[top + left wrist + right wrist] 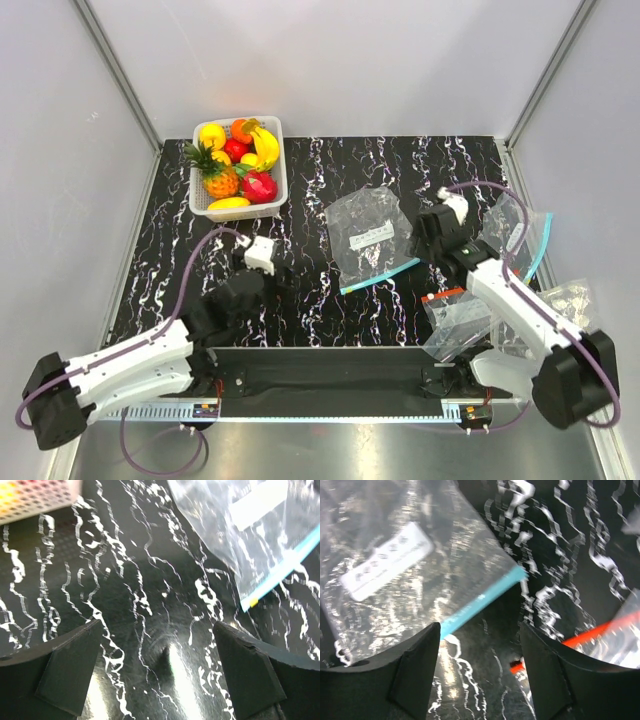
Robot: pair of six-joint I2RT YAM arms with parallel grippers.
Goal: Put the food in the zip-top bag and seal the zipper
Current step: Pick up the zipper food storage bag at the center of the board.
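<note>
The food lies in a white basket (279,160) at the back left: a pineapple (216,176), a round orange fruit (243,128) and a yellow mango-like fruit (228,203). The clear zip-top bag (368,232) lies flat mid-table, its teal zipper (381,274) along the near edge. My left gripper (280,270) is open and empty over bare table, left of the bag (235,525). My right gripper (420,255) is open and empty just above the right end of the zipper (480,602), low over the table. In the wrist views both grippers (157,630) (480,627) have jaws wide apart.
The basket (35,500) also holds a banana, a lemon and red fruits. A clear bag with a red-orange strip (455,312) (600,630) lies under my right arm. Another clear bag with a teal strip (530,240) lies at the right edge. Grey walls enclose the table.
</note>
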